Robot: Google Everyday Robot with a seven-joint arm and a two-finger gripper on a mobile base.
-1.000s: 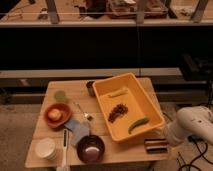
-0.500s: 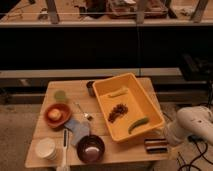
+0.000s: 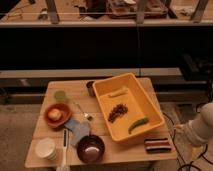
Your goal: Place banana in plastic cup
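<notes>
Camera view, curved banana [image 3: 118,92] in yellow bin [image 3: 135,102], tool at rt edge

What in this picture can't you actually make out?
Camera view:
Hand: only the white arm shows, cut off by the right edge beside the table; the hand itself can't be picked out.
Dark cup: half hidden behind the yellow bin.
Green cup: too small to see inside.
Brown cluster in the bin: too small to identify.
Back shelf things: cut off by the top edge.
</notes>
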